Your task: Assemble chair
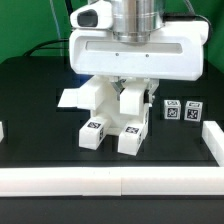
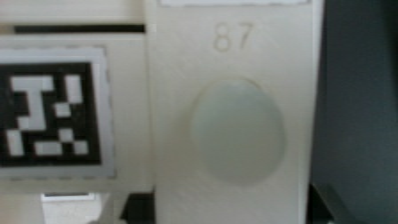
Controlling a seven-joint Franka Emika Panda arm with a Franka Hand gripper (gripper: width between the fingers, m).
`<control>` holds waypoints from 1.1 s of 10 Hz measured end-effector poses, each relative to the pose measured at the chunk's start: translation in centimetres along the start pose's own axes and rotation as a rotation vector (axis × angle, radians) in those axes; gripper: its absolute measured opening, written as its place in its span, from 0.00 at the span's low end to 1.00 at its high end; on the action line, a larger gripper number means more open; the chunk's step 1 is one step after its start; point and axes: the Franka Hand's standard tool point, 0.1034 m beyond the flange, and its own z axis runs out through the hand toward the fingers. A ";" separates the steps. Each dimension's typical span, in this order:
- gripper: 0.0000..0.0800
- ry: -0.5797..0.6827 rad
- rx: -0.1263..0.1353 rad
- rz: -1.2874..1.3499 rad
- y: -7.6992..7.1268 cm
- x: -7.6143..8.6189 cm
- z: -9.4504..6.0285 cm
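Black tabletop (image 1: pixel 35 95) — matte, evenly lit — edged by white border rails (image 1: pixel 110 183) in front.

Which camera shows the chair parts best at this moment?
The exterior view: the chair parts appear whole, white blocks clustered together, the two front ones carrying tags on top. The wrist view gives only a blurred close-up: one tag beside a numbered white surface with an oval hollow, with no sense of how the parts stand.

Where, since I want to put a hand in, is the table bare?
Widest free patch: the table at the exterior view's left, between the side rail and the chair parts. A smaller one lies between the parts, the marker cubes and the front rail. Crowded: the middle, where the gripper hangs over the parts.
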 end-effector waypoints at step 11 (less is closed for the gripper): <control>0.81 0.026 0.001 -0.016 0.0 0.6 0.0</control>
